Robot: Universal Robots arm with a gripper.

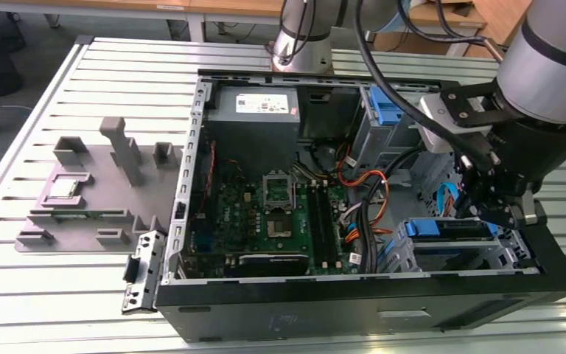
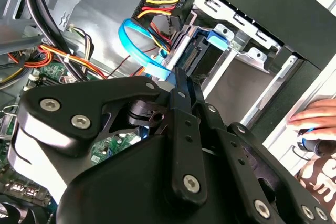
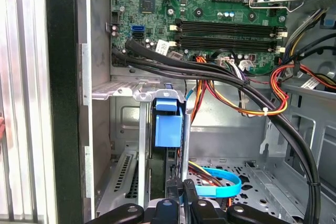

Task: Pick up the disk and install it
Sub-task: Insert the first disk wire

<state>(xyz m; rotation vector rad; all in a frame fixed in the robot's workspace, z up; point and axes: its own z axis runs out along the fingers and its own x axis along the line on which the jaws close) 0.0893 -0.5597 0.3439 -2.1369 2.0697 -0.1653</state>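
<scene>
Partly hidden, disk (image 3: 168, 129) sits in drive cage (image 3: 143, 145); hand (image 3: 181, 186) nearby, closed.

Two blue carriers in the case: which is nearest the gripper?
The disk beside the gripper, low at the exterior view's right; the other blue bracket stands farther up, by the power supply.

The disk (image 3: 168, 129) stands edge-on in its cage (image 3: 143, 156), its label hidden; the tool (image 3: 182, 195) is cut off by the first wrist view's edge; in the exterior view the arm (image 1: 548, 88) covers part of the cage; in the second wrist view a hand (image 2: 317, 116) is cut by the edge, and the tool's body hides much of the board (image 2: 52, 71).
</scene>
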